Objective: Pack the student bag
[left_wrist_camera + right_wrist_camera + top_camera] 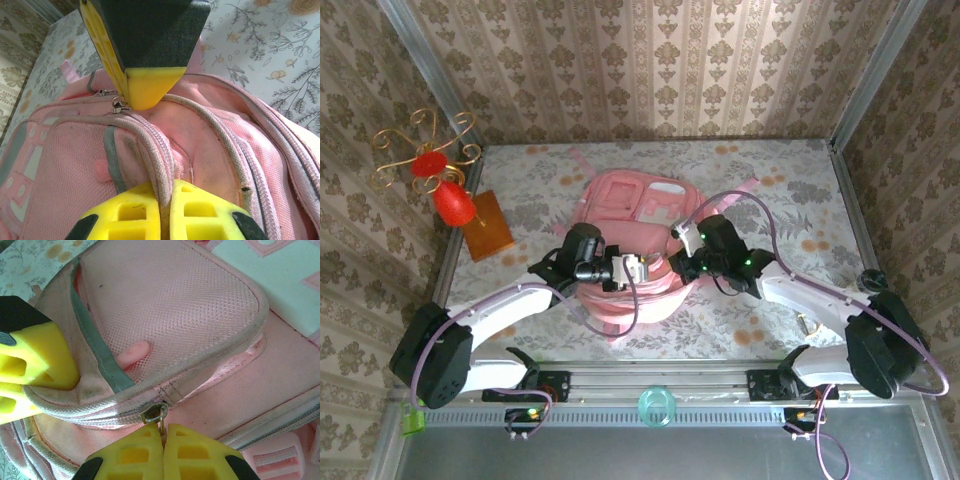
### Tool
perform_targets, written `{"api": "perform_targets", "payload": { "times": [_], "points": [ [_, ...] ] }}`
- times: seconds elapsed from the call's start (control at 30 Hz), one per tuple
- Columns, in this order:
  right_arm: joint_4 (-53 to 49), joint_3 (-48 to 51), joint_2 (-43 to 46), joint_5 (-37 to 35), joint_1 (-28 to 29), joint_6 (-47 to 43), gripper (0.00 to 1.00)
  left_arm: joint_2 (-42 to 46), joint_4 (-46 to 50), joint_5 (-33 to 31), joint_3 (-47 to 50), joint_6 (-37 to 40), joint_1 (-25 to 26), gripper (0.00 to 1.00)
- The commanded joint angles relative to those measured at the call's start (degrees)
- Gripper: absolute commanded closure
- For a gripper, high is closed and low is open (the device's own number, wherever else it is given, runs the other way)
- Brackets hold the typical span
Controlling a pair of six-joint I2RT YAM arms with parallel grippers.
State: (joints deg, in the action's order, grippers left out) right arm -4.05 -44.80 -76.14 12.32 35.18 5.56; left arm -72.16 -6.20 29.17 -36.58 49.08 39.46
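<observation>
Midway across the table (800,200), nearer its far edge, the student bag (630,205) lies flat, pink, with its pale patches facing up. From above, both arms meet over the bag's near half. The left gripper (638,268) comes in from the left and the right gripper (676,264) from the right, their tips close together, but from that height I cannot tell what each one grips. The left wrist camera shows the left gripper (161,191) with its yellow fingers (132,212) pinched together on a corded seam (150,150) of the bag. The right gripper's yellow tip sits just beyond, beside two metal zip tabs (116,102). The right wrist camera shows the right gripper (163,432) closed on a zipper pull (156,412) below a mesh pocket (170,310). At the left of that view, the left gripper's yellow pads (35,360) clamp the bag's edge. By the table's far left corner stand a red candle holder (445,190) and an orange block (488,225).
</observation>
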Motion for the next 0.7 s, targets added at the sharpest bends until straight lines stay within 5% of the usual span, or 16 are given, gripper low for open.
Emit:
{"api": "perform_targets", "payload": {
  "times": [0.0,0.2,0.33,0.5,0.67],
  "points": [
    [0.99,-2.15,-1.74,-7.94,-3.43,0.15,1.00,0.02,-2.49,1.02,0.77,-4.01,-0.58,1.00],
    [-0.79,-6.87,-6.62,-3.40,-6.26,1.11,0.98,-3.91,-6.65,1.35,-1.60,-7.87,0.96,1.00],
    [-8.94,-10.00,-7.25,-4.69,-7.03,1.00,0.76,-9.15,-11.90,-7.63,-4.82,-11.92,4.16,1.00],
    [-16.01,-8.54,-0.25,-16.08,-7.05,3.35,0.58,-17.51,-11.33,-12.27,-12.41,-16.71,6.50,0.97],
    [-17.72,-6.33,8.44,-28.65,-7.32,4.71,0.44,-19.84,-9.52,-10.22,-15.57,-18.10,8.35,0.81]
  ]
}}
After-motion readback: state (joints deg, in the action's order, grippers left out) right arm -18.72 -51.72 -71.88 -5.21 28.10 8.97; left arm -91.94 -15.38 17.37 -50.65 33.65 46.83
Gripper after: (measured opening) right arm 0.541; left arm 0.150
